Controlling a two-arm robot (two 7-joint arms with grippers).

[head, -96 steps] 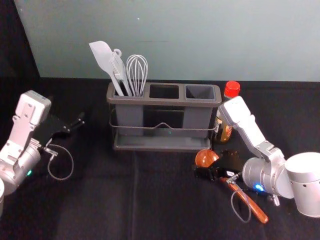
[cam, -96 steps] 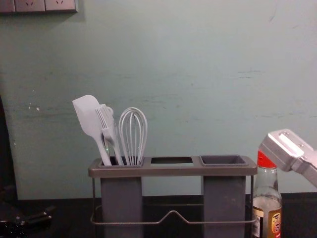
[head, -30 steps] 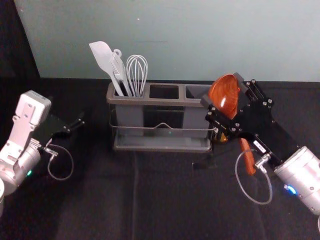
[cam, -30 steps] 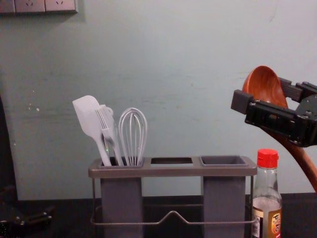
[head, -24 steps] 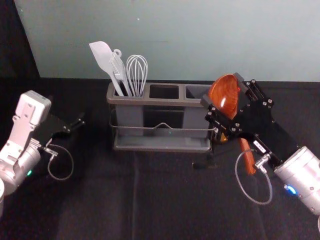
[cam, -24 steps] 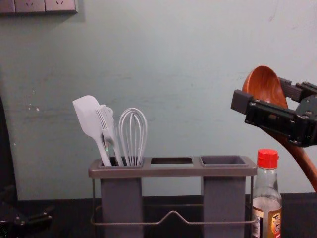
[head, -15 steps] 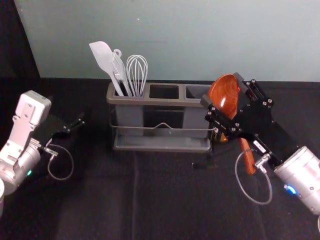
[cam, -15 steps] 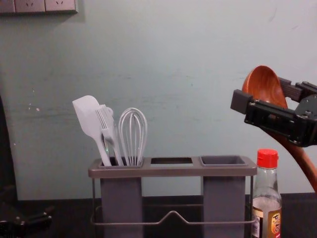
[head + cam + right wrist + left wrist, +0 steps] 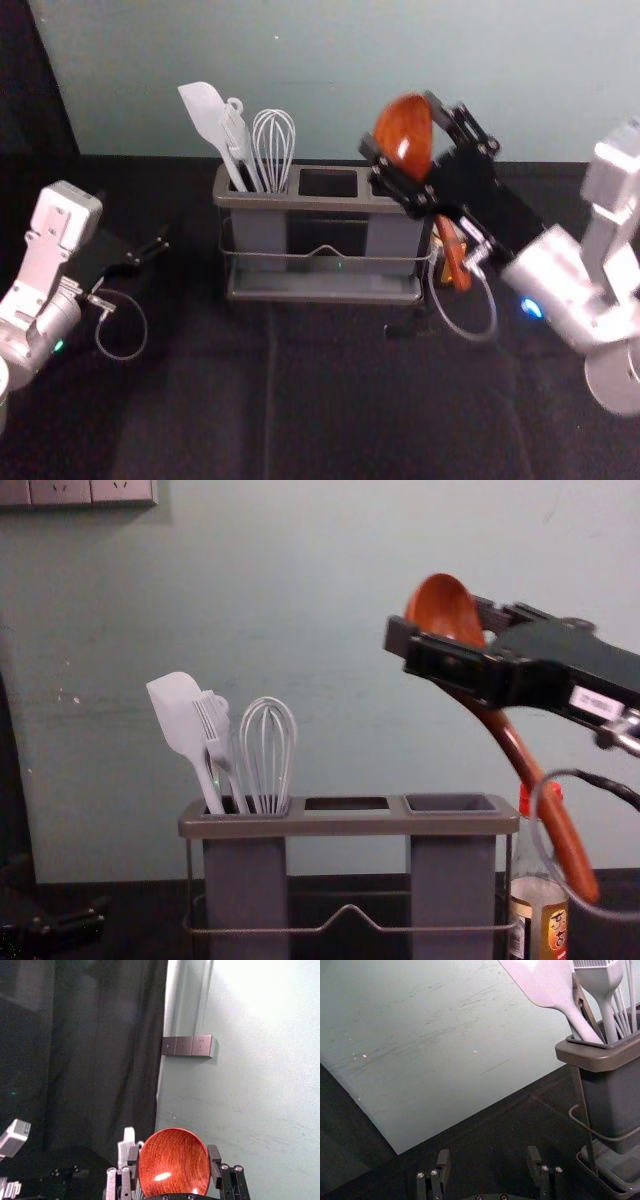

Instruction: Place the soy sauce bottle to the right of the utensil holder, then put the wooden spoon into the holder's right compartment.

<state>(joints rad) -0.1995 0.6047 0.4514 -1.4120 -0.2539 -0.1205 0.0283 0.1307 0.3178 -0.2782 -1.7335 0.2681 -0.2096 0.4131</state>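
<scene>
The wooden spoon is gripped by its bowl between the two fingers of the right gripper, raised at the right end of the holder. The bowl is held uppermost, above rim height, and the handle is slanted down and outward to the right, its end hanging lower than the rim, outside the right compartment. Behind the handle in the chest view, the soy bottle is seen upright, just beside the holder on its right, its red cap partly covered; whether bottle and handle are touching cannot be told. A pale spatula, a brush and a whisk are stood in the left compartment. Well apart, at the robot's left, the left gripper is parked low over the black cloth, its fingers spread with nothing between them. The scene is backed by a grey-green wall.
</scene>
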